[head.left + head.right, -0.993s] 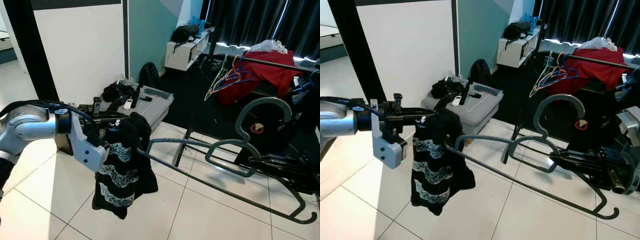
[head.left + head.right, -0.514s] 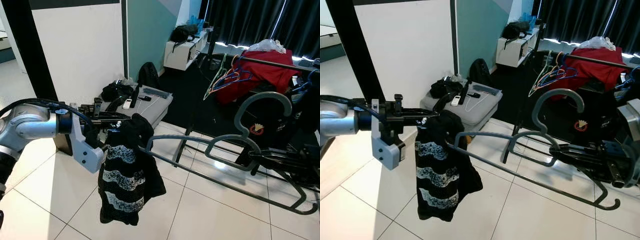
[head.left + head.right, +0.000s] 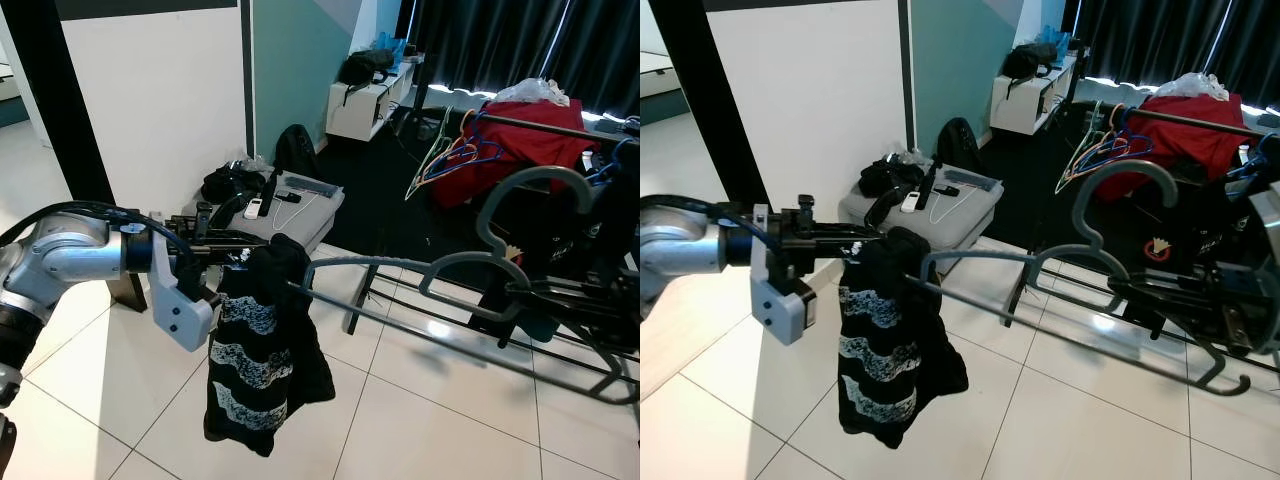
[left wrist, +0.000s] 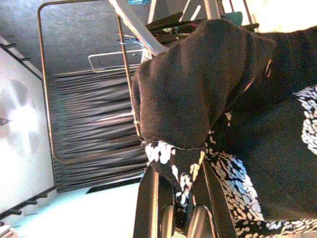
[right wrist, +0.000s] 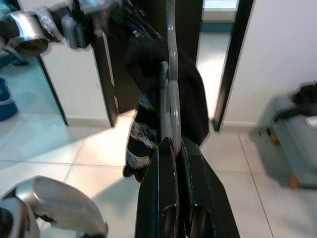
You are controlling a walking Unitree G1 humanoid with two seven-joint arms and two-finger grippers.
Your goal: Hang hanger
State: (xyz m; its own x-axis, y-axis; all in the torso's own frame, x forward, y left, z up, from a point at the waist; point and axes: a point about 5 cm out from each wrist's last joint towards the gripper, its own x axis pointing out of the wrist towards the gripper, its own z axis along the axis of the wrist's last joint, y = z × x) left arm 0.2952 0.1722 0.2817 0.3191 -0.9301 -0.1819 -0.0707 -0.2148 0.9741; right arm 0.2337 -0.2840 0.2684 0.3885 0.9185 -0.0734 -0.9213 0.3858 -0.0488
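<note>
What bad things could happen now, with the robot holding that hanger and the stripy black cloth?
1. The black patterned cloth hangs only off one end of the grey hanger, pinched by the left gripper. It might slide off onto the floor.
2. The right gripper holds the hanger by a thin bar, so it might twist.
3. The clothes rack already holds other hangers, which the hook could snag.

Garment [image 3: 262,360] on hanger's [image 3: 470,275] left end
</note>
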